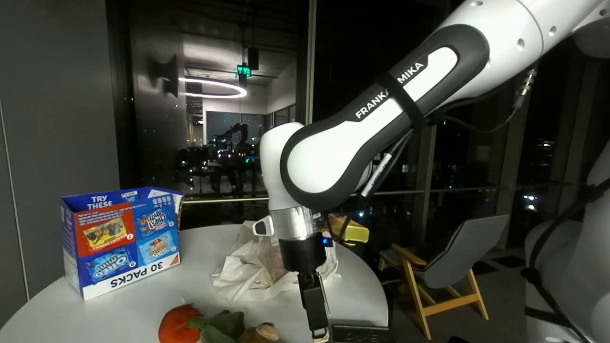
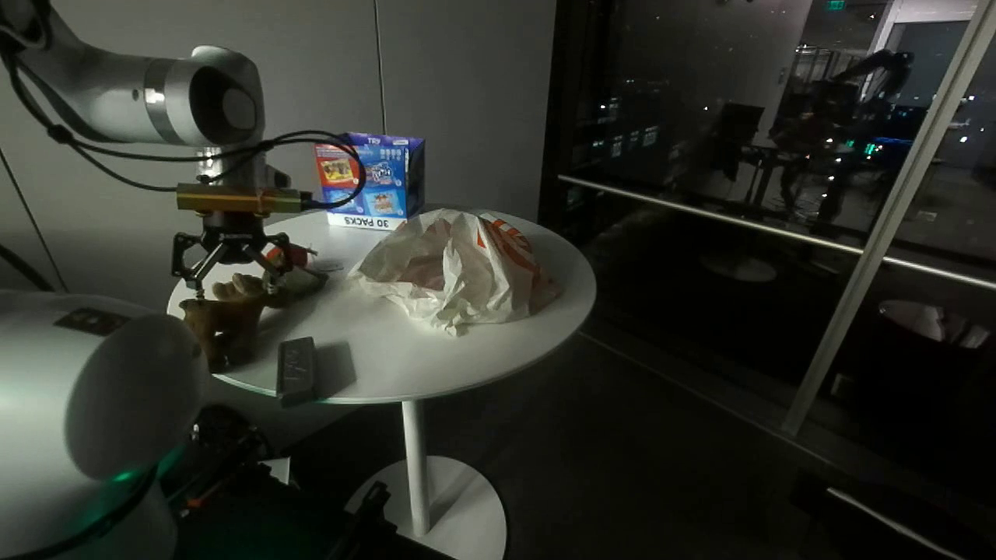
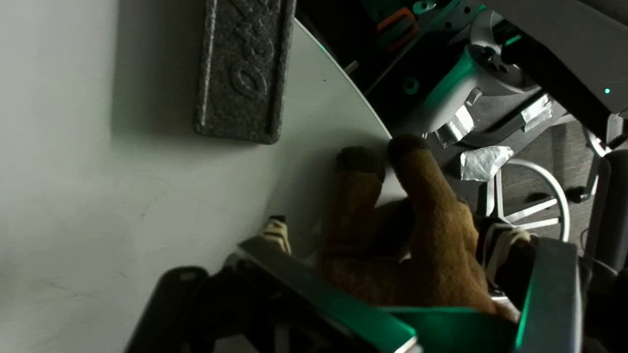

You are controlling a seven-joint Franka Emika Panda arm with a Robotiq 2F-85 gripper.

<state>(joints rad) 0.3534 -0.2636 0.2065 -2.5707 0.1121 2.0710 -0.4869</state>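
My gripper (image 2: pixel 236 294) points down with its two fingers wide apart. A brown plush toy (image 2: pixel 226 323) with stubby legs sits between and below the fingertips at the table's edge. In the wrist view the toy (image 3: pixel 431 230) lies between the fingers, close to the right one, with a gap on the left. In an exterior view the gripper (image 1: pixel 320 333) is seen side-on, with part of the brown toy (image 1: pixel 261 333) beside it. A red plush (image 1: pixel 180 324) and a grey-green piece (image 1: pixel 224 326) lie next to the toy. A dark bar with raised letters (image 3: pixel 245 68) lies near the gripper.
The round white table (image 2: pixel 389 365) carries a crumpled white bag (image 2: pixel 459 272) and a blue snack box (image 1: pixel 124 243) at the back. A yellow item (image 1: pixel 352 231) is mounted on my wrist. A chair (image 1: pixel 448 257) stands beyond the table. The robot base (image 2: pixel 101 389) adjoins the table edge.
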